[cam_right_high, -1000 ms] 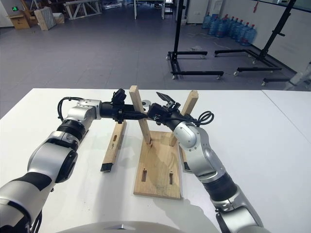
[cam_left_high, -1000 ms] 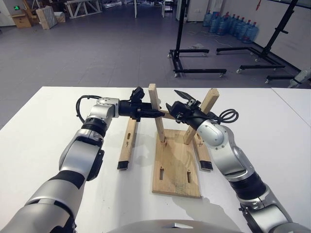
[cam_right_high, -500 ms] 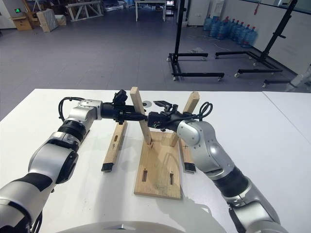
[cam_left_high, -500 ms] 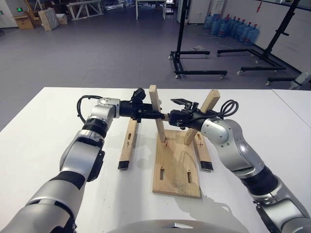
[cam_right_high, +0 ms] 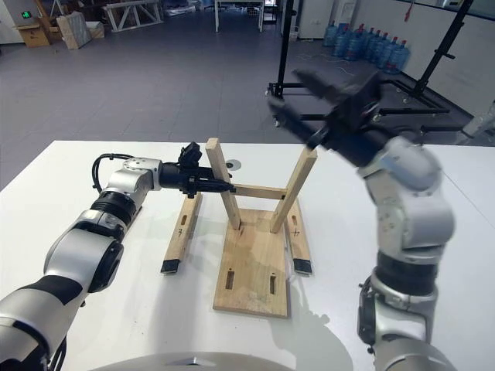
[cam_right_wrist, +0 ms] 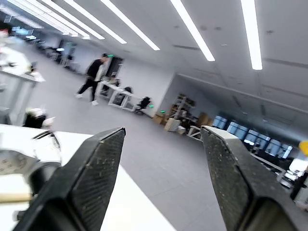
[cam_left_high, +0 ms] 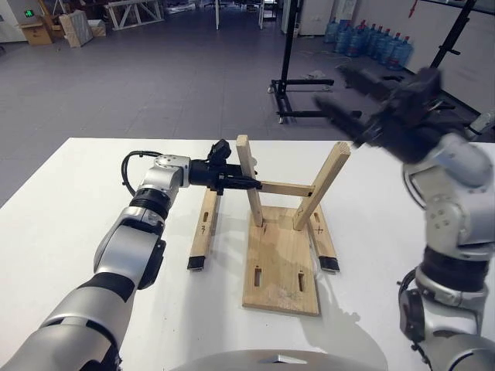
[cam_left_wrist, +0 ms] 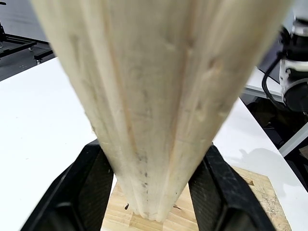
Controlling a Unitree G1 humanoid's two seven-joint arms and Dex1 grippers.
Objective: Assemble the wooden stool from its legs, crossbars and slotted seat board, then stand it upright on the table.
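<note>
Upright leg point(cam_left_high: 246, 158) in left gripper point(cam_left_high: 249, 184) — flat legs point(cam_left_high: 204, 230) beside, racks point(cam_left_high: 313, 114) beyond

left arm point(cam_left_high: 128, 246), right arm point(cam_left_high: 455, 220): silver shells, black joints | wrist cable point(cam_left_high: 124, 166): black loop | jaws: black, textured

A big open workshop hall: bare grey floor point(cam_left_high: 155, 69), black wheeled steel frames point(cam_left_high: 288, 46), blue water jugs point(cam_left_high: 387, 46) by the far wall, cardboard boxes point(cam_left_high: 73, 27), long ceiling strip lights point(cam_right_wrist: 192, 29), a white table point(cam_left_high: 62, 201).
</note>
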